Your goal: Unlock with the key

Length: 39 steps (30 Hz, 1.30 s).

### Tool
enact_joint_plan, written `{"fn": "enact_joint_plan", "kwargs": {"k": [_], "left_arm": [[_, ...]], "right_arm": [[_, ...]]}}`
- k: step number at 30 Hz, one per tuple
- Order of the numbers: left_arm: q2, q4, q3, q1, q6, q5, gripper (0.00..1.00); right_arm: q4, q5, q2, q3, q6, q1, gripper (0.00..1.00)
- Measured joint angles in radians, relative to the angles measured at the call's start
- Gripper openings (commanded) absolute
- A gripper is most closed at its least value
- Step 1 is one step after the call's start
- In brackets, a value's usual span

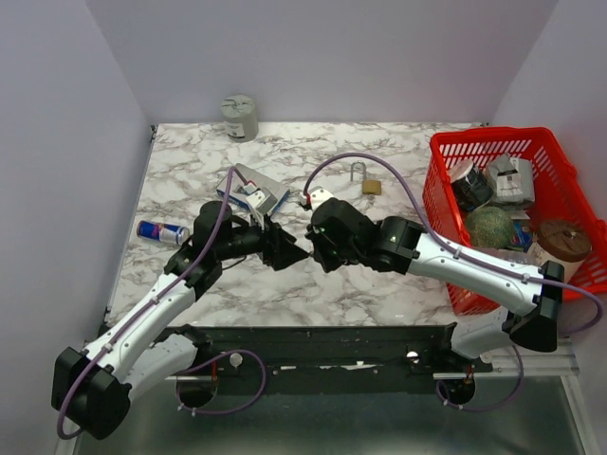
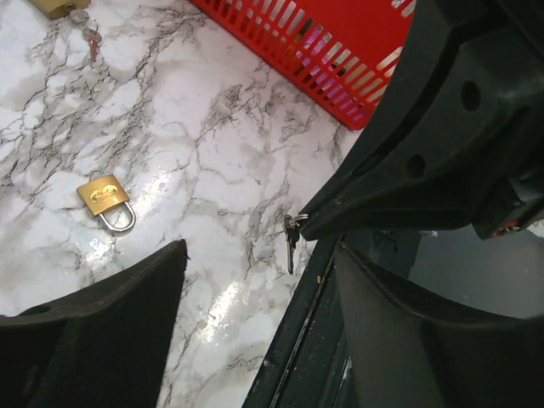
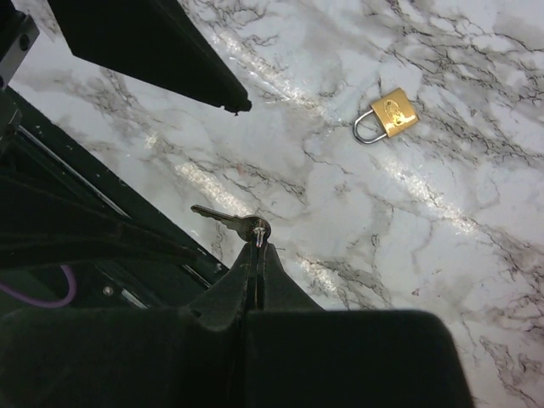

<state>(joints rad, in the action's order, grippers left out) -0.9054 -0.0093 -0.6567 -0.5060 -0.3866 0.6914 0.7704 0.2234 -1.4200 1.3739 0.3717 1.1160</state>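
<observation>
Two arms stretch inward from the near edge, elbows bent, and meet tip to tip above the middle of the marble table (image 1: 398, 284). The right gripper (image 3: 257, 248) is pinched tight on the key (image 3: 223, 218), while the left gripper (image 2: 259, 255) faces it with jaws spread. A brass padlock (image 3: 393, 113) lies flat on the marble nearby, touching neither.

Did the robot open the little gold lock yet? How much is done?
Not yet. Done: the right claw has the key pinched tight. Happening now: the open left claw sits close beside that key, maybe to help with it. Left to do: the gold padlock lies alone on the marble table, its shackle looking shut and no key in it.
</observation>
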Motion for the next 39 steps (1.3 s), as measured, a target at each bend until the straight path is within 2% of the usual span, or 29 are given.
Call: {"fn": "enact_joint_plan", "kwargs": {"k": [1,4,9,11,13,15,18,22,27,32,39], "left_arm": [[-0.009,0.0,0.0,0.0,-0.003,0.003,0.6],[-0.034,0.0,-0.001,0.0,-0.008,0.014,0.49],[-0.047,0.0,-0.001,0.0,-0.022,0.027,0.48],[-0.048,0.0,-0.001,0.0,-0.026,0.034,0.41],[-0.051,0.006,-0.001,0.0,-0.032,0.045,0.29],[-0.054,0.013,-0.001,0.0,-0.042,0.063,0.29],[-0.055,0.028,-0.001,0.0,-0.048,0.093,0.4],[-0.066,0.046,-0.001,-0.006,-0.061,0.125,0.48],[-0.077,0.053,-0.001,-0.011,-0.071,0.143,0.47],[-0.079,0.055,-0.001,-0.013,-0.076,0.153,0.41],[-0.079,0.056,-0.001,-0.013,-0.079,0.153,0.42]], "right_arm": [[-0.002,0.0,-0.005,0.0,0.0,0.005,0.01],[-0.006,0.0,-0.007,0.0,0.001,0.015,0.01],[-0.019,0.0,-0.003,0.0,0.001,0.023,0.01],[-0.019,0.0,0.002,-0.001,0.001,0.024,0.01],[-0.019,0.0,0.007,-0.001,0.001,0.025,0.01],[-0.019,0.0,0.009,-0.001,0.001,0.025,0.01],[-0.019,0.005,0.009,-0.001,0.001,0.028,0.01],[-0.021,0.015,0.014,-0.001,0.001,0.03,0.01],[-0.026,0.027,0.035,-0.012,0.002,0.031,0.01],[-0.029,0.034,0.053,-0.022,0.004,0.031,0.01],[-0.028,0.045,0.055,-0.029,0.004,0.031,0.01]]}}
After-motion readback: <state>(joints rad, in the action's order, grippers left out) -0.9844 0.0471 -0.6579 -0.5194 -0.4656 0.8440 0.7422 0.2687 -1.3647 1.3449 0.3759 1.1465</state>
